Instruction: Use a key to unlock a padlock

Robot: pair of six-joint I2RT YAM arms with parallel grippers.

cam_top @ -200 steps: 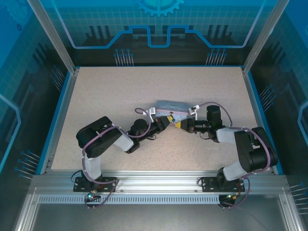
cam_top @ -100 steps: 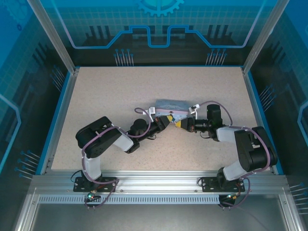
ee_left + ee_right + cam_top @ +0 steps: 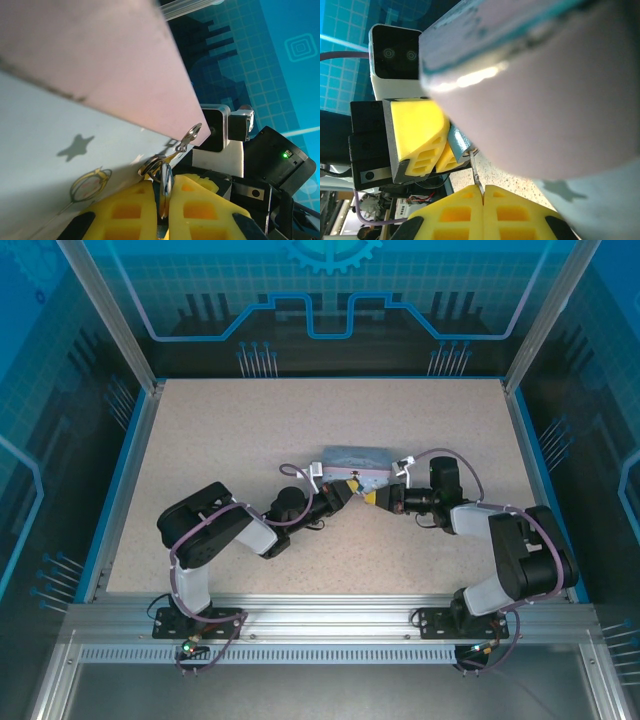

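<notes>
**Top external.** A speckled beige table (image 3: 200,440) is carrying a pale blue rectangular tin box (image 3: 352,457) at its middle. Both arms are reaching in low toward the tin's near side. The left gripper (image 3: 349,487) is sitting at the tin's near edge. The right gripper (image 3: 376,497) is facing it from the right, with the yellow tips almost meeting. The padlock and key are too small to resolve here.

**Left wrist.** The left gripper (image 3: 164,190) is clenching its yellow fingers (image 3: 132,207) on the tiny padlock with a dark blue-teal body (image 3: 167,181). The padlock is showing edge-on between the pads. Its thin metal shackle (image 3: 149,169) is looping just above the fingertips, close against the tin's wall (image 3: 100,60). A small metal hasp (image 3: 189,136) is sticking out just beside it. I cannot tell whether the shackle is passing through the hasp.

**Right wrist.** The right gripper (image 3: 482,192) is pressing its fingers together and grasping the very small, thin, dark metal key (image 3: 476,176). The blade is pointing up out of the tips. The padlock (image 3: 456,141) is hanging in the left gripper (image 3: 437,149), under the tin's rounded edge (image 3: 530,100). The key tip is lying just beside the padlock body. I cannot tell whether they are touching.
</notes>
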